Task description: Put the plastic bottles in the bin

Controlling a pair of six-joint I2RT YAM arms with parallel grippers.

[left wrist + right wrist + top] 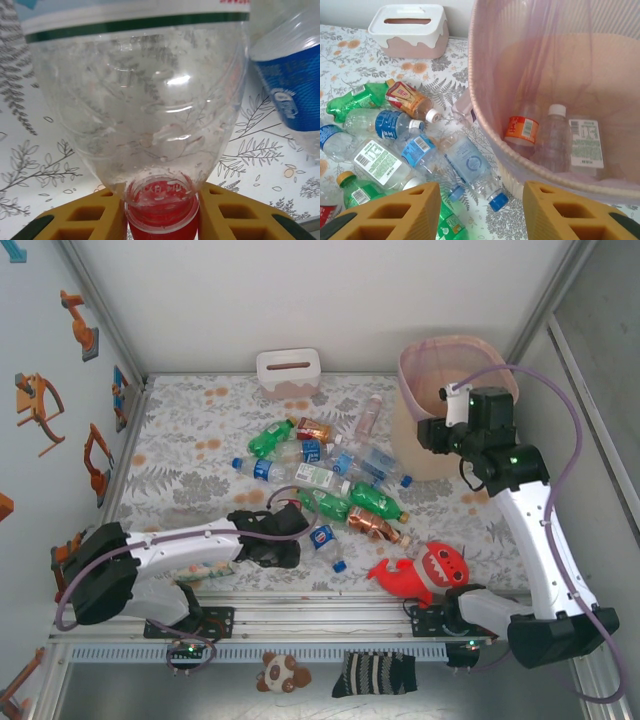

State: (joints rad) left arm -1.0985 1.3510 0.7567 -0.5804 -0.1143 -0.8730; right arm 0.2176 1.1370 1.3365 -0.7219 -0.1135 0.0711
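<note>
My left gripper (161,212) is shut on the neck of a clear plastic bottle (140,100), its yellow fingers either side of the red cap (161,225). From above, that gripper (288,532) is low at the near edge of the bottle pile. Several plastic bottles lie on the floral cloth, among them a green one (268,437) and a copper-brown one (372,525). My right gripper (481,192) hangs open and empty by the rim of the bin (485,120). Inside the pink liner lie an orange-labelled bottle (521,131) and a white-capped one (553,135).
A white box with a slot (288,372) stands at the back. A red plush shark (425,570) lies near the right arm's base. A clear bag of pastel bits (205,570) is under the left arm. A striped sock (373,673) and small plush toy (281,672) lie in front.
</note>
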